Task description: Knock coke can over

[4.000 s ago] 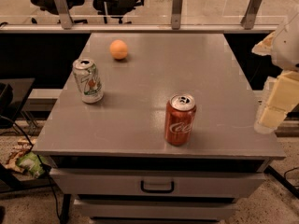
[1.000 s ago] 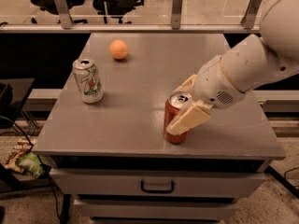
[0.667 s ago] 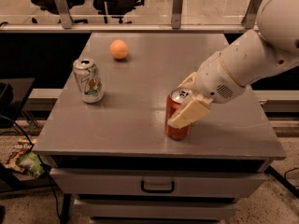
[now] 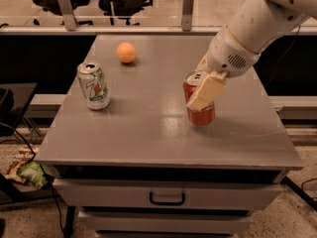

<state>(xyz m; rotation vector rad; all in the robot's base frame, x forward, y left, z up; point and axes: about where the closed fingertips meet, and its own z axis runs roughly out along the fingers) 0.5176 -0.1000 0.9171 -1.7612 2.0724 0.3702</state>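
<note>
— How's the light on your end?
— Dim and warm, I'd say from overhead. Soft sheen on the bench (image 4: 148, 133). Faint shadow at the coke can (image 4: 200, 115), where the gripper (image 4: 196, 87) sits, right of centre. Below the front edge it's black.

One camera looks down from the front of the table (image 4: 148, 133), pincer (image 4: 204, 90) at the coke can (image 4: 201, 115).

A grey table (image 4: 148, 133) carries a white-and-green soda can (image 4: 93, 86), upright at its left, and an orange (image 4: 126, 52) farther back, well apart. A drawer handle (image 4: 167, 198) shows below the near edge. Crumpled wrappers (image 4: 27, 171) lie on the floor, left. The gripper (image 4: 203, 88) hangs right of centre.
</note>
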